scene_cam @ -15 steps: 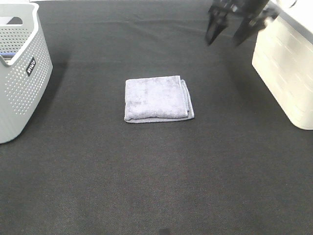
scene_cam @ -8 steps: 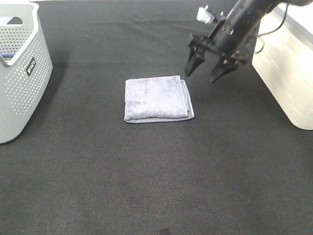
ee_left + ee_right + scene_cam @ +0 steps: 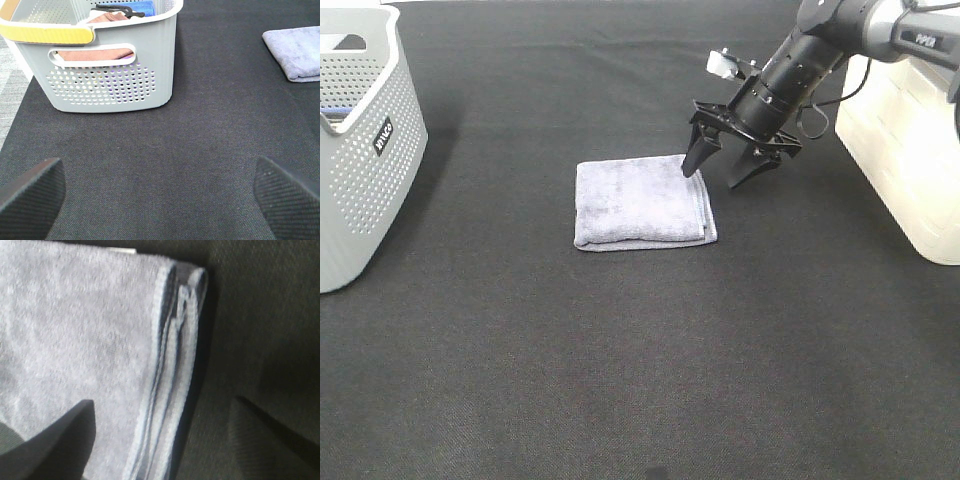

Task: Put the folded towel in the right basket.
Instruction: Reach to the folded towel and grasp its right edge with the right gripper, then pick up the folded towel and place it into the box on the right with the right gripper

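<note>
The folded lavender-grey towel (image 3: 641, 201) lies flat on the black table mat, near the middle. My right gripper (image 3: 715, 176) is open and hangs over the towel's far right corner, one finger over the towel, the other just off its right edge. The right wrist view shows the towel's layered right edge (image 3: 172, 370) between the two fingertips. The right basket (image 3: 908, 150) is cream-white and stands at the right edge. My left gripper (image 3: 160, 187) is open and empty, low over bare mat; the towel's corner (image 3: 296, 52) shows in its view.
A grey perforated basket (image 3: 360, 140) stands at the far left, holding folded cloths; it also shows in the left wrist view (image 3: 100, 60). The black mat (image 3: 640, 360) covers the table.
My right arm has come down and leftward from the far right, from beside the cream basket to the towel's far right corner. The towel has not moved.
</note>
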Controlling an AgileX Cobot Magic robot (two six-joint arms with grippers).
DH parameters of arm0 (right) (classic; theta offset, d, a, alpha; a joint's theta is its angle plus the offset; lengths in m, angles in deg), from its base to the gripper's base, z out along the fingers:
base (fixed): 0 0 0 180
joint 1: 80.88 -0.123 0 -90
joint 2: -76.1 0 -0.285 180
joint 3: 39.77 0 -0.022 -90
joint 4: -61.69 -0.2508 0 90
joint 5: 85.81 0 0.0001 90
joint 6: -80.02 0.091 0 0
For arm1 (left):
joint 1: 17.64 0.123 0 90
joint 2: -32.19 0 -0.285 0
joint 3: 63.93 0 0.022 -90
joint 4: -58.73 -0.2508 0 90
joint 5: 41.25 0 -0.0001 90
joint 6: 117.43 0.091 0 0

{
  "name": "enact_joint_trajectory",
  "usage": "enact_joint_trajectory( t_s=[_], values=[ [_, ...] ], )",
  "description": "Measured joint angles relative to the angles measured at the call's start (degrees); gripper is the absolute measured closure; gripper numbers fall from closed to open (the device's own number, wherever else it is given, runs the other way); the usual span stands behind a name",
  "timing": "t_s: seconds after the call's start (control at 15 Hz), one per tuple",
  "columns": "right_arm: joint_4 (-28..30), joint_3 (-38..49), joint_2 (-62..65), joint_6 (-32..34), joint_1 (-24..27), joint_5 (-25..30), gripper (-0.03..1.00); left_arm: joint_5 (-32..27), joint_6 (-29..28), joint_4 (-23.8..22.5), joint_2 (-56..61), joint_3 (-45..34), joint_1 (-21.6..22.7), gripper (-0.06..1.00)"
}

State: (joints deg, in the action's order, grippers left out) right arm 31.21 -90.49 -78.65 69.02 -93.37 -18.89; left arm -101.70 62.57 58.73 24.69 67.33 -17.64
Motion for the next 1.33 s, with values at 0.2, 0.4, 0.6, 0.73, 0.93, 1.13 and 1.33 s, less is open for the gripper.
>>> enact_joint_trajectory(
  t_s=[0.2,0.4,0.6,0.73,0.93,1.13,1.33],
  values=[
    [0.06,-0.17,-1.72,-0.06,0.00,0.29,0.27,0.00,0.00,0.00,0.00,0.00,0.00,-0.03],
    [-2.01,-0.34,-3.15,-1.15,0.00,0.34,0.27,0.00,0.00,0.00,0.00,0.00,0.00,-0.03],
    [-7.73,-0.63,-4.47,-2.81,0.00,0.34,0.33,0.00,0.00,0.00,0.00,0.00,0.00,-0.03],
    [-10.60,-0.63,-5.39,-2.98,0.00,0.52,0.42,0.00,0.00,0.00,0.00,0.00,0.00,-0.03],
    [-10.83,-0.63,-5.67,-2.98,0.00,1.32,0.60,0.00,0.00,0.00,0.00,0.00,0.00,-0.03],
    [-10.83,-0.63,-5.79,-3.21,0.00,1.49,0.85,0.00,0.00,0.00,0.00,0.00,0.00,-0.03],
    [-10.89,-0.80,-5.84,-5.73,0.00,1.78,0.90,0.00,0.00,0.00,0.00,0.00,0.00,-0.03]
  ],
)
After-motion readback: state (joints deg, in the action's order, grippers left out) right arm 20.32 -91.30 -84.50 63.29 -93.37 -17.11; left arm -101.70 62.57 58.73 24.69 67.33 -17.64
